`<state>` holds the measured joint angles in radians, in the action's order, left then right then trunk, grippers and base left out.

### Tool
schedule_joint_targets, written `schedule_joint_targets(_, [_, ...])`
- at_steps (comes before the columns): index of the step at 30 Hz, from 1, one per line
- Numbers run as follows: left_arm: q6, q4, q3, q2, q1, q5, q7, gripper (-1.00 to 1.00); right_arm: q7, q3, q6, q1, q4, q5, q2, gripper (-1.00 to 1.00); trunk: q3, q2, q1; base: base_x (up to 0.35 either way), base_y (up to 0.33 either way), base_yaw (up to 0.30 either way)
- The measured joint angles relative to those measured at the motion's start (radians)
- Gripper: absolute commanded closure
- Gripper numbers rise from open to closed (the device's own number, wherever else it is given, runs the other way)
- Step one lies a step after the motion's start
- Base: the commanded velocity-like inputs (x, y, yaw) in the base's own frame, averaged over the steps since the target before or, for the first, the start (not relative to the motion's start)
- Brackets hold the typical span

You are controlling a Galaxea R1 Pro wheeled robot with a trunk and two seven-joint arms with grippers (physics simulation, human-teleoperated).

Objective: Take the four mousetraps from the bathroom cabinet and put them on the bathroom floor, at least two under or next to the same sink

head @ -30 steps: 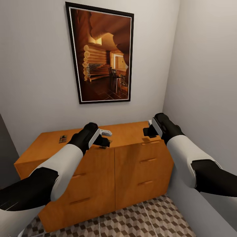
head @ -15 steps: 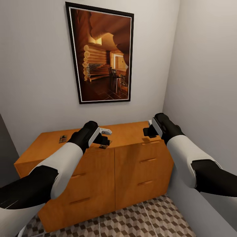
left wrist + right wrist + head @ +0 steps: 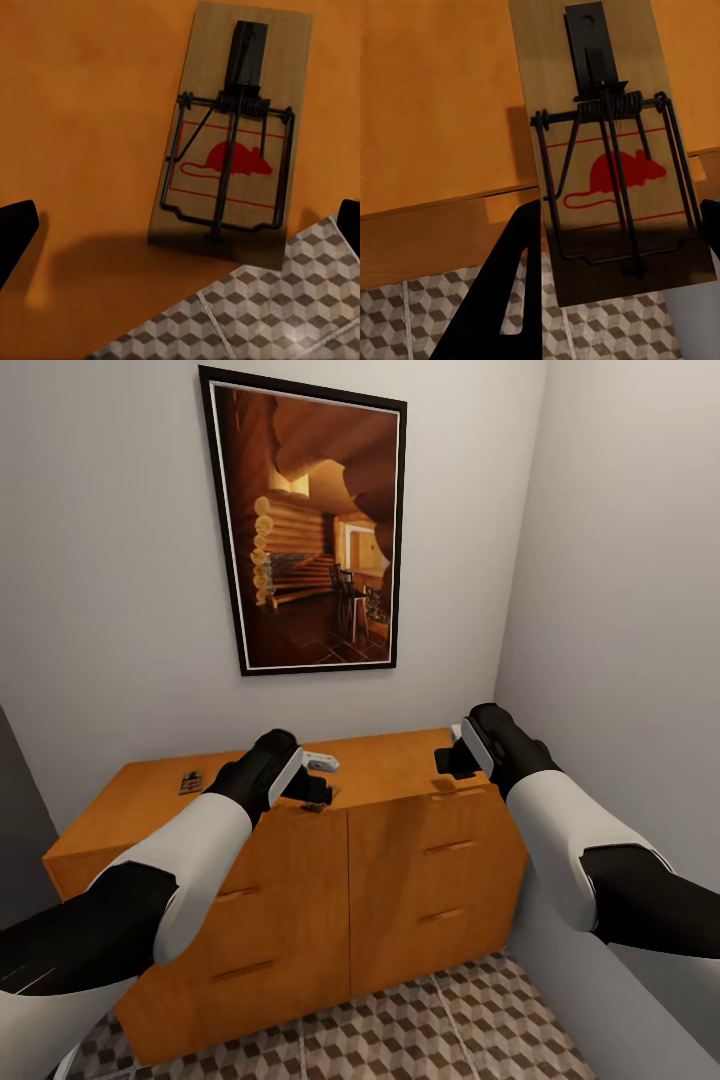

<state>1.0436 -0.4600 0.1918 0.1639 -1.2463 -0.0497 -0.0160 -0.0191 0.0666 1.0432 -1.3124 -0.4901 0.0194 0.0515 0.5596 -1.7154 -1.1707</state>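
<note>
Orange-brown cabinet (image 3: pixel 400 860) against the wall, framed log-cabin picture (image 3: pixel 310 525) hung above it, cube-pattern floor tiles (image 3: pixel 440 1025) at its foot.

Left gripper (image 3: pixel 318 792) over the cabinet's front edge near the middle seam — fingers (image 3: pixel 16 232) set wide apart at the frame sides in the left wrist view, nothing between them. Below it a mousetrap (image 3: pixel 229 135) flat on the cabinet top, red mouse print and wire bar up, one short end right at the front edge, tiles showing past that edge.

Right gripper (image 3: pixel 450 760) at the cabinet's right front corner. Another mousetrap (image 3: pixel 611 150) in the right wrist view, held up between the fingers over the front edge with its near end overhanging drawer front and tiles. One dark finger (image 3: pixel 510 292) just beside the trap's long side, second one barely in frame on the other side.

Third mousetrap (image 3: pixel 190 782) small on the cabinet top towards its left end, well apart from both grippers.
</note>
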Motion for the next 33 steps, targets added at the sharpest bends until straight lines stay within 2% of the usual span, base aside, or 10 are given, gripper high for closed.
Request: schedule_joint_targets(33, [0.000,-0.009,0.000,0.006,-0.025,0.003,0.001,-1.00,0.000,0.000,0.000,0.000,0.000,0.000,0.000,1.00,0.000,0.000,0.000,0.004,0.000,0.000])
